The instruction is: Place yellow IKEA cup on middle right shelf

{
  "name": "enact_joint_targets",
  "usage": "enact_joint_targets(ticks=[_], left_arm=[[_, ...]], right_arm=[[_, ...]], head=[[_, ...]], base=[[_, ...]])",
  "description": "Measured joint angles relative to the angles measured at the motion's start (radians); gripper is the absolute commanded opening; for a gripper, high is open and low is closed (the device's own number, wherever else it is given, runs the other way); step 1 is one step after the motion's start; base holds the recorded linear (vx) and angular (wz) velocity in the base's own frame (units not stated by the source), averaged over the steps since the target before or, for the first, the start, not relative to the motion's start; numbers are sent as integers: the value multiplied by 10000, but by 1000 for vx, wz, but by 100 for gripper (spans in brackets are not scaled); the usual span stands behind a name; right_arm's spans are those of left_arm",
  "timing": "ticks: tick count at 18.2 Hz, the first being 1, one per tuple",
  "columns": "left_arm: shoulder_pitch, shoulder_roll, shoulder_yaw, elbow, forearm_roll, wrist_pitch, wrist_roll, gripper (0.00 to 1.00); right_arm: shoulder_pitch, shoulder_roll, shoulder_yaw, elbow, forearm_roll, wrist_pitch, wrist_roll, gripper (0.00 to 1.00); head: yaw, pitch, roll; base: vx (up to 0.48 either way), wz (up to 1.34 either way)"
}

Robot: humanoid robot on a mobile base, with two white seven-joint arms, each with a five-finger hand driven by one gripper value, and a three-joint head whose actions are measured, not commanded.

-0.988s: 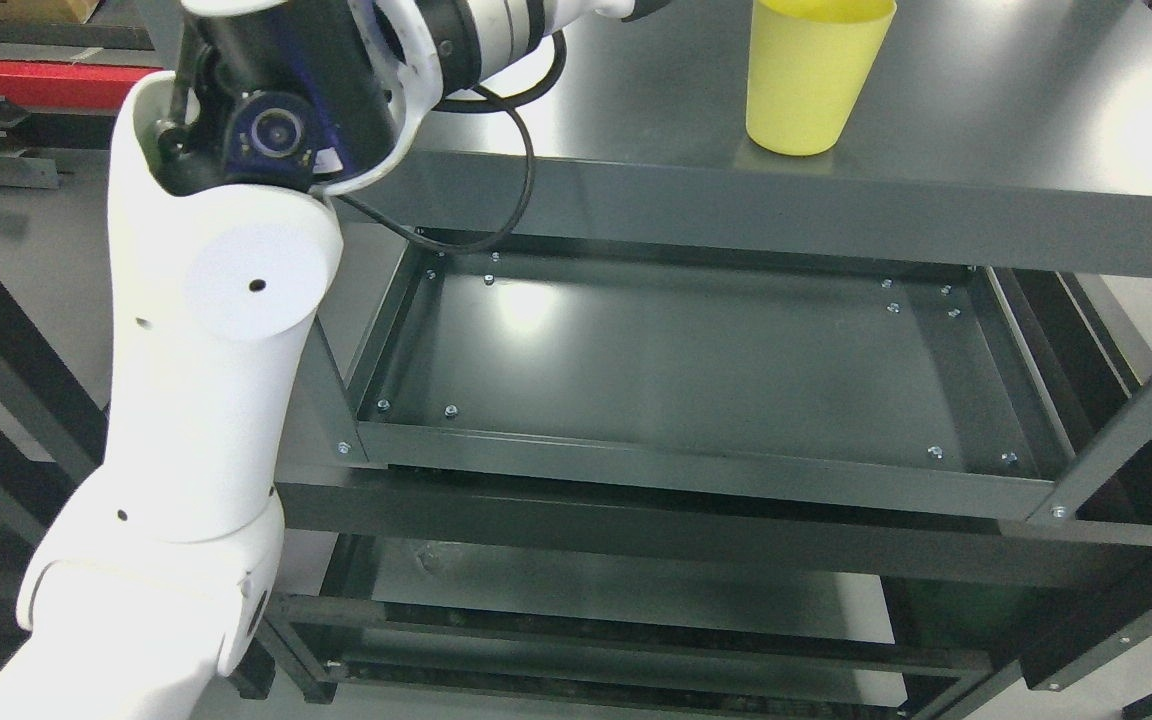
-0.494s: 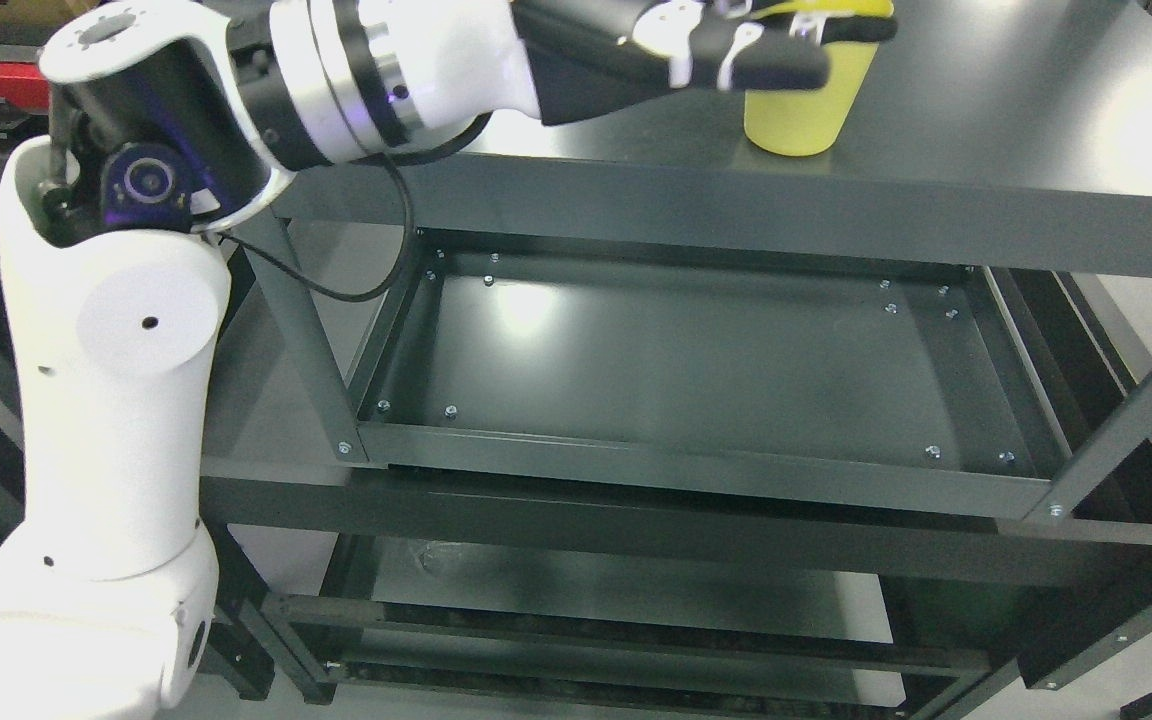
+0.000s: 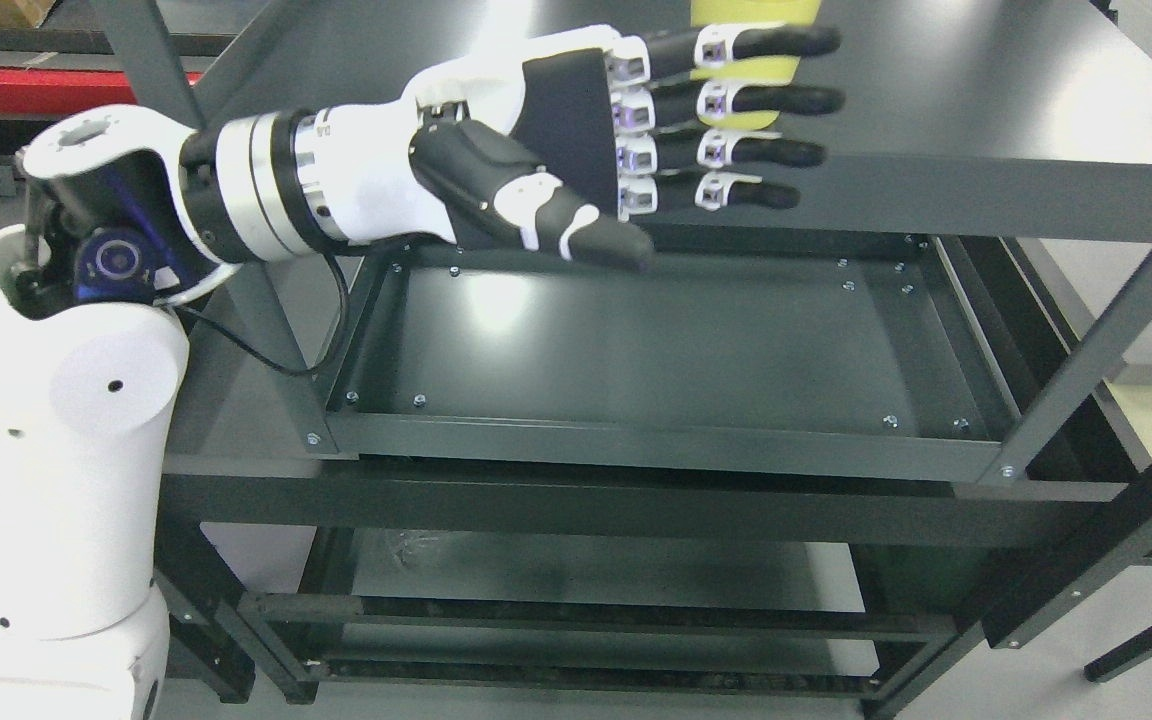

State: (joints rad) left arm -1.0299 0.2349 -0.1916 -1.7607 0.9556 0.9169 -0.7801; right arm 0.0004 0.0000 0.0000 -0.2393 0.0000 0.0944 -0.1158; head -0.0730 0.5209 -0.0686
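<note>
Fingers (image 3: 766, 98) of left hand (image 3: 576, 130) are straight and spread, thumb out below, holding nothing. Yellow cup (image 3: 751, 55) sits just behind the fingertips, partly hidden by them, upright on top shelf (image 3: 986, 110) w/ its top cut off by the frame edge. Can't tell if fingers touch it. Cup's long axis is vertical, fingers lie horizontal across its front. Middle shelf (image 3: 656, 350) lies below, its right part bare. Right hand isn't in view, so left is the nearer one.
</note>
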Motion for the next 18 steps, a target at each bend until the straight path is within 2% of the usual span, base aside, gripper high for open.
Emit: enact_joint_targets(ticks=[8, 10, 12, 15, 18], left_arm=[[1808, 467, -1029, -38, -546, 2, -227, 95], [2238, 507, -1381, 28, -1068, -438, -240, 95], [2549, 465, -1670, 264, -1869, -1428, -244, 96], [2960, 92, -1899, 979, -3672, -3900, -64, 96], [3334, -505, -1807, 1875, -5429, -6359, 1016, 98]], right_arm=[[-4, 0, 0, 0, 0, -13, 0, 99], [-4, 0, 0, 0, 0, -13, 0, 99], [-3, 0, 0, 0, 0, -15, 0, 99], [-4, 0, 0, 0, 0, -15, 0, 99], [-4, 0, 0, 0, 0, -15, 1, 99]], head=[[0, 0, 0], [0, 0, 0], [0, 0, 0], [0, 0, 0], [0, 0, 0]], base=[[3, 18], [0, -37], [0, 0], [0, 0], [-1, -16]])
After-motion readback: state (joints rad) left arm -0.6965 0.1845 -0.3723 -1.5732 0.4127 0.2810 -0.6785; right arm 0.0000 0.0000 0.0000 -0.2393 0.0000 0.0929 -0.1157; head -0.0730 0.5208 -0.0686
